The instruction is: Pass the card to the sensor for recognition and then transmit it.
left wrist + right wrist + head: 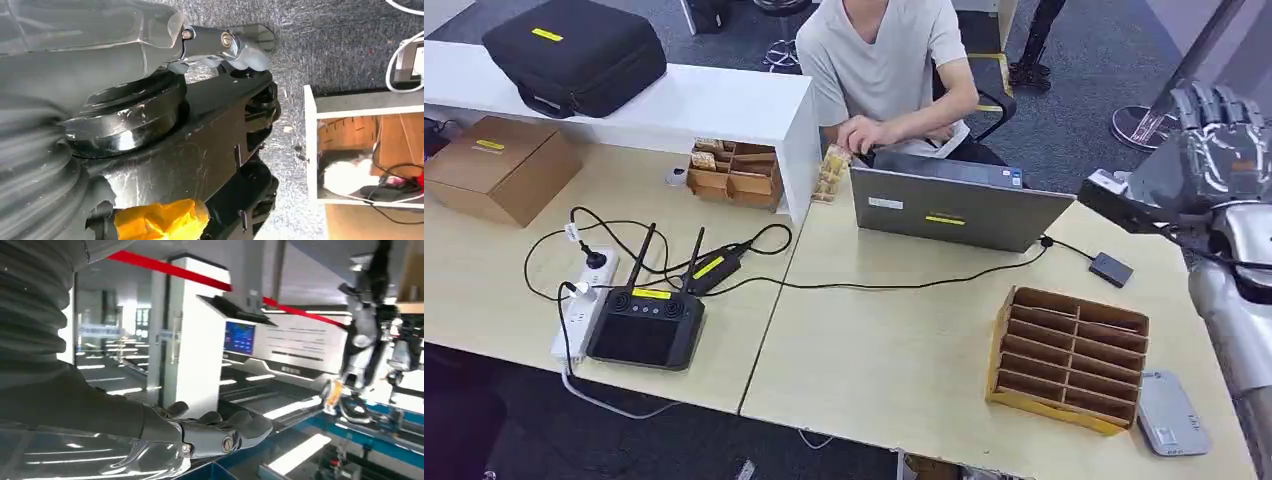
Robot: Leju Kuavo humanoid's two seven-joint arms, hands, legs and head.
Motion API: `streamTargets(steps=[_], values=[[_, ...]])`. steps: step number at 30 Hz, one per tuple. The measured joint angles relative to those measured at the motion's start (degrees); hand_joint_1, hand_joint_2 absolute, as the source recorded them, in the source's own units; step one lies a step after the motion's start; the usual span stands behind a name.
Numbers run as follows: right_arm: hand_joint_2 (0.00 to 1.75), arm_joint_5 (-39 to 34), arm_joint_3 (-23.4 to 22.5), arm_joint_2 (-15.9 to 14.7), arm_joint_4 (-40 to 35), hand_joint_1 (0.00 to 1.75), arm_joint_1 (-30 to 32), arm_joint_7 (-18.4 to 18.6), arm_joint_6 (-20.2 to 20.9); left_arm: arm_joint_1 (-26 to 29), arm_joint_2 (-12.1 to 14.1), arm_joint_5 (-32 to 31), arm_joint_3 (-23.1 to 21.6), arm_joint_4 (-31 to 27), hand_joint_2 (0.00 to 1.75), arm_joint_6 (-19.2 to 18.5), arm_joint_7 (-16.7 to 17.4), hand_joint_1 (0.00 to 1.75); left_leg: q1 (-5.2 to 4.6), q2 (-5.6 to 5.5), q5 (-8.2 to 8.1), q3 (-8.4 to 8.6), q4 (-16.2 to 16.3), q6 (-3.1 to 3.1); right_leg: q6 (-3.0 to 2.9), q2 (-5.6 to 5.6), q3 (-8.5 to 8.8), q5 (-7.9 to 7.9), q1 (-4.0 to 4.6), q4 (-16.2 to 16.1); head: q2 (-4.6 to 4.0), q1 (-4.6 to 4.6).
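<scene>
right hand (1214, 140) raised far right, fingers apart, holds nothing | left hand (225, 45) grip can't tell | 1 grey card reader (1169, 413) near right on table (894, 350), beside 1 slotted wooden organizer (1069, 355) | 1 laptop (954, 205) | 1 person (884, 60)

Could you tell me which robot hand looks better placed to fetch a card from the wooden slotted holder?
The right robot hand, probably: it is raised just beyond the table's right end, the side where the wooden holder stands. The left robot hand hangs toward the carpet.

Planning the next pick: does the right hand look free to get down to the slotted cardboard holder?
Probably yes. The right hand is raised, holding nothing, beside the table, and the slotted cardboard holder sits on its side of the table, nothing above it.
</scene>
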Motion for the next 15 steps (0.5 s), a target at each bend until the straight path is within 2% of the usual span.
streamTargets(steps=[3, 9, 15], values=[[1.75, 0.07, -0.53, -5.11, 0.18, 0.00, 0.08, -0.44, 1.03, 0.12, 0.07, 0.55, 0.63, 0.00, 1.75, -0.57, -0.26, 0.00, 0.00, -0.10, -0.02, -0.06, 0.08, 0.03, 0.01, -0.09, -0.01, 0.00, 0.00, -0.02, 0.00, -0.02], [1.75, -2.49, -3.70, -17.79, 0.90, 0.00, 1.57, -0.35, 3.15, 0.30, 0.68, 0.68, 1.73, 0.00, 1.75, -2.03, 0.04, 0.00, 0.00, -0.31, -0.09, -0.21, 0.13, 0.13, 0.06, -0.33, -0.03, -0.03, 0.00, -0.09, 0.00, 0.00], [1.75, -6.92, -9.77, -30.66, 1.29, 0.00, 9.71, 1.46, 3.83, 0.45, 1.05, 0.76, 2.49, 0.00, 1.75, -2.01, 0.15, 0.00, 0.01, -0.54, -0.20, -0.28, 0.12, 0.29, 0.19, -0.55, 0.03, -0.13, 0.01, -0.14, 0.00, 0.00]])
